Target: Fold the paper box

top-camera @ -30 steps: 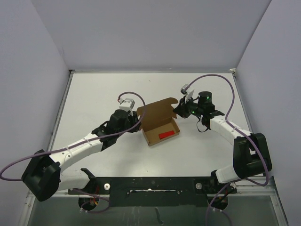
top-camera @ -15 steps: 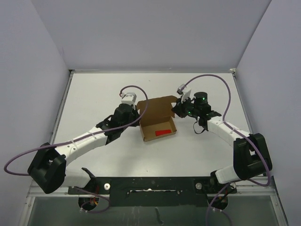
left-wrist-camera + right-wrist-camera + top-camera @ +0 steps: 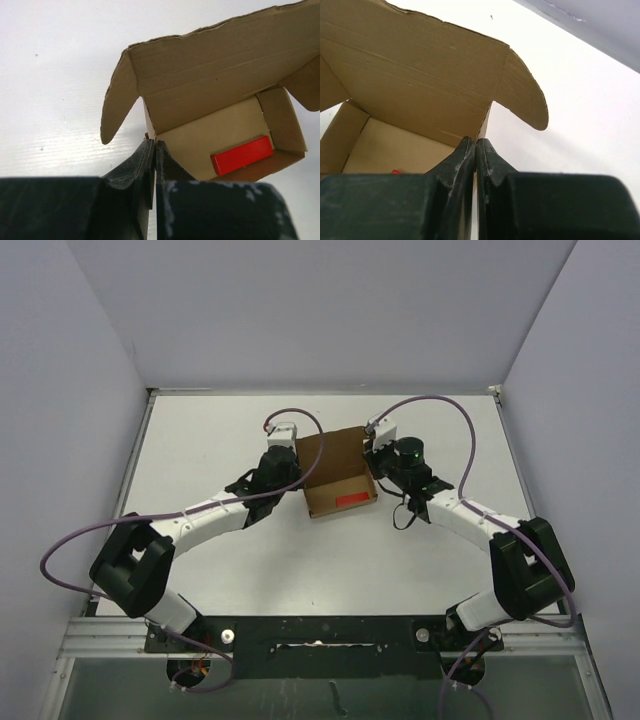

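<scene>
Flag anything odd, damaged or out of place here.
Nothing spilled. A red block lies inside the paper box, an unexpected item in a box being folded. The lid stands open with a rough, wavy free edge. The left gripper and right gripper each pinch a side wall.

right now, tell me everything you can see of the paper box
The paper box is brown corrugated cardboard, an open tray held above the white table, its lid standing up at the far side with rounded flaps at its ends. A red block lies flat on its floor. The left hand pinches its left wall, the right hand its right wall.
</scene>
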